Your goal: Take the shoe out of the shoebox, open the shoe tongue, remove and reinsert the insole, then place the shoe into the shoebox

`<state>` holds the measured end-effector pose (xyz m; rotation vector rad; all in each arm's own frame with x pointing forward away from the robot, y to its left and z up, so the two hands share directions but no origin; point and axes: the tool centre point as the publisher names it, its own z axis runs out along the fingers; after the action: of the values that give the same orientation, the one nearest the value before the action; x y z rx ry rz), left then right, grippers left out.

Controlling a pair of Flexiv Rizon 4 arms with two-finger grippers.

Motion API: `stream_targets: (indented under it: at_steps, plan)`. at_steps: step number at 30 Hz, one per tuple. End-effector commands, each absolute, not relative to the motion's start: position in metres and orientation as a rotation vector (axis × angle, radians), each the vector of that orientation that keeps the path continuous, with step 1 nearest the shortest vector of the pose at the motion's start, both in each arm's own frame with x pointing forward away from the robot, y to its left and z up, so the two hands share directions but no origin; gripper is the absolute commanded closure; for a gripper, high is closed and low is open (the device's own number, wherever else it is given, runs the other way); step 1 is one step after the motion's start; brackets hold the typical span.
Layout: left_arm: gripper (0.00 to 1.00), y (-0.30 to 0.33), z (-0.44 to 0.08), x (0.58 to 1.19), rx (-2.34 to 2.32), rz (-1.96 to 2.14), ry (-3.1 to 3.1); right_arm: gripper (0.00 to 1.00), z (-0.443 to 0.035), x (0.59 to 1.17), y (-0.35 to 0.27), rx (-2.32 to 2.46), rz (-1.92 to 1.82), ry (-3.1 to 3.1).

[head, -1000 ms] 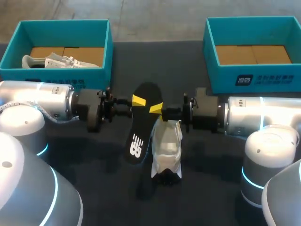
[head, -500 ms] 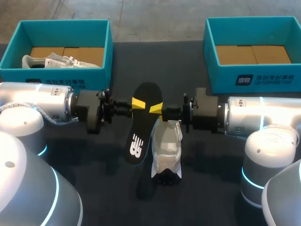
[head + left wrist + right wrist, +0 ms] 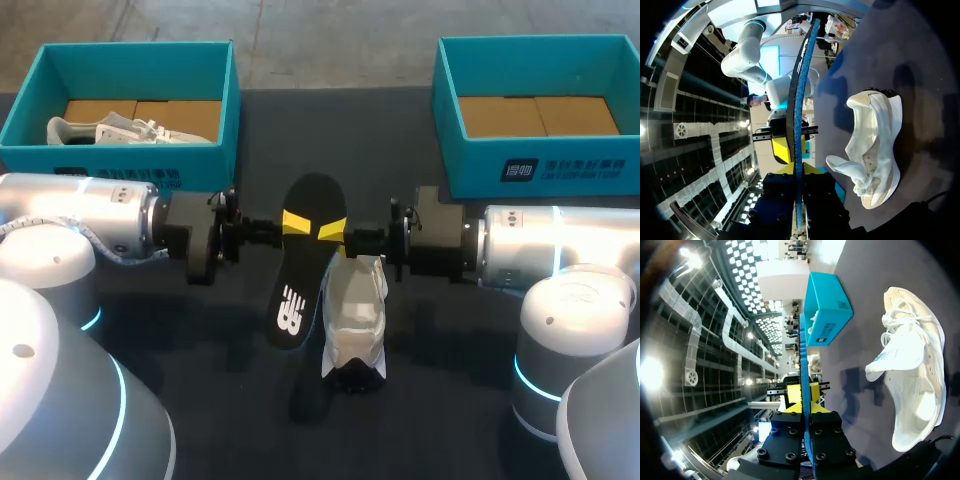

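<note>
Both the left gripper [image 3: 296, 219] & right gripper [image 3: 332, 231] clench the insole [image 3: 300, 290] in air; the shoe [image 3: 355, 320] lies on the table [image 3: 240, 400] just beside it. Step, I judge: reinsert. Next: one gripper lets go, other steers insole into shoe opening.

Dark matte table [image 3: 450, 400], soft shadows under even light

Left arm [image 3: 100, 215] faces right arm [image 3: 550, 245], level (jaws pinched).

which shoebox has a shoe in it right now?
The left shoebox, at the table's far left: a white shoe lies in it. The right shoebox shows only its brown cardboard floor.
</note>
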<state>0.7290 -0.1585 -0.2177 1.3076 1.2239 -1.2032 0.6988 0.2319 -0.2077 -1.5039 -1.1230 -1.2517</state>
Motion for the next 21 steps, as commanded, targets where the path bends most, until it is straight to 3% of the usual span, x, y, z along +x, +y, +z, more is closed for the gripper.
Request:
stream_targets:
  at_steps: [1, 3, 4, 5, 21]
  plan:
    - [1.0, -0.163, -0.219, 0.728, 1.315, -1.199, 1.224, 1.0, -0.207, 0.698, 0.234, -1.508, -1.249, -1.124]
    - [1.0, -0.163, -0.219, 0.728, 1.317, -1.198, 1.224, 1.0, -0.207, 0.698, 0.234, -1.512, -1.246, -1.122]
    - [1.0, -0.163, -0.218, 0.728, 1.317, -1.198, 1.223, 0.54, -0.207, 0.698, 0.234, -1.514, -1.245, -1.122]
    - [1.0, -0.163, -0.218, 0.728, 1.317, -1.197, 1.222, 0.0, -0.207, 0.698, 0.234, -1.519, -1.242, -1.124]
    - [1.0, -0.156, -0.214, 0.709, 1.342, -1.264, 1.242, 0.0, -0.204, 0.69, 0.218, -1.621, -1.231, -1.13]
